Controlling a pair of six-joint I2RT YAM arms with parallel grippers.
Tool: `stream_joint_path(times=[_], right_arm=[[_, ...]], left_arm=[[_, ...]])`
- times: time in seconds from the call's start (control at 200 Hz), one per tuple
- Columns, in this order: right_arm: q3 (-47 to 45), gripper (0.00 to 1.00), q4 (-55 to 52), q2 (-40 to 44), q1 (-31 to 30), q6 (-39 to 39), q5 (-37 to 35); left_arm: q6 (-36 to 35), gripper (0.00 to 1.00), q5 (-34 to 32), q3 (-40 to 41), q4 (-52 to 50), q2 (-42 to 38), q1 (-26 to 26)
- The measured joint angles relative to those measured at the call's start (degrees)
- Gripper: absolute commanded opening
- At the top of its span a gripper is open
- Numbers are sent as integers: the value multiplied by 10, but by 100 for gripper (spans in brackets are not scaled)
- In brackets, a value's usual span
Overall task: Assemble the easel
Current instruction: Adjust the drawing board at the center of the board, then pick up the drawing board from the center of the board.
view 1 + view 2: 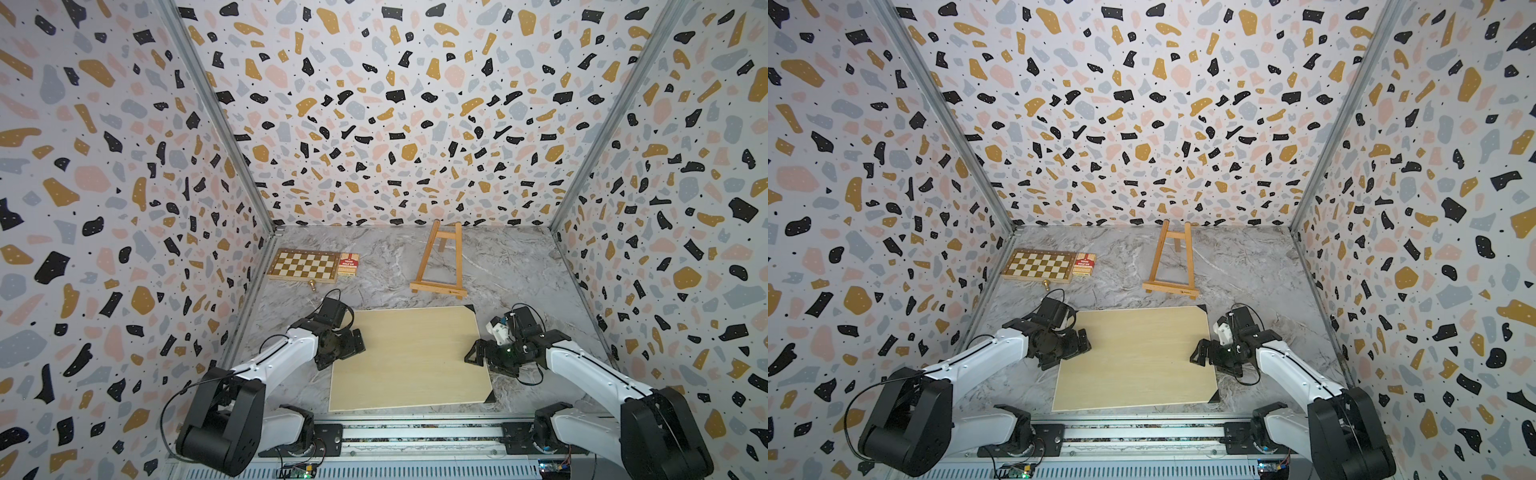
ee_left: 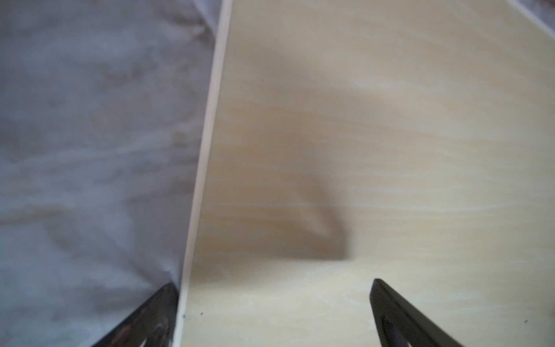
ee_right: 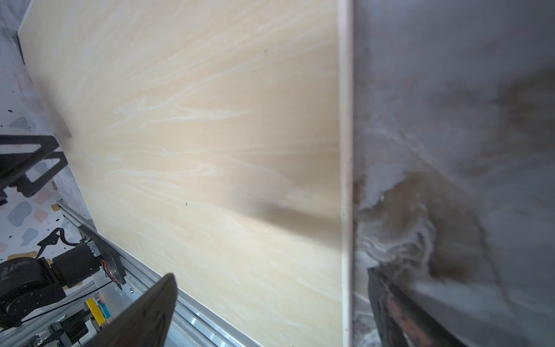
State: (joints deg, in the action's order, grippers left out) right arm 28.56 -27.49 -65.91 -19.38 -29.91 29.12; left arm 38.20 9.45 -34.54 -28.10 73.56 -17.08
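- Two top views: the easel (image 1: pixel 439 290) stands near the back edge of the worktop (image 1: pixel 374 257), right of its middle and well apart from both arms. How far its back leg is spread cannot be told. A pale board (image 1: pixel 415 357) lies flat toward the front edge. The left gripper (image 1: pixel 345 353) and right gripper (image 1: pixel 484 361) wait at its opposite side edges, both released and empty.
- Left wrist view: the left gripper (image 2: pixel 271 284) gapes across the board's (image 2: pixel 390 120) side edge, one finger over the worktop and the other over the wood. The step is judged to be seizing the board for the easel's ledge, so the outer finger should get beneath the edge before closing.
- Right wrist view: the right gripper (image 3: pixel 270 273) straddles the opposite edge likewise. Closing both together and lifting level should prevent twisting.
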Motion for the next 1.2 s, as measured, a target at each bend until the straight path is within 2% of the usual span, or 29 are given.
stream_joint_path(times=[0.245,0.521,0.736,1.011,1.201], right_arm=[[9,100,3,-11,-40,9,-1],[-34,100,9,29,-47,-1,119],[-53,100,10,73,-47,-31,150],[-56,100,4,53,-59,-25,132],[-30,100,-43,49,-61,-15,73]], left_arm=[[-9,99,2,-9,55,25,25],[-18,99,9,2,109,26,72],[-27,99,7,14,124,17,77],[-29,99,15,20,129,10,76],[-29,99,36,20,121,7,71]])
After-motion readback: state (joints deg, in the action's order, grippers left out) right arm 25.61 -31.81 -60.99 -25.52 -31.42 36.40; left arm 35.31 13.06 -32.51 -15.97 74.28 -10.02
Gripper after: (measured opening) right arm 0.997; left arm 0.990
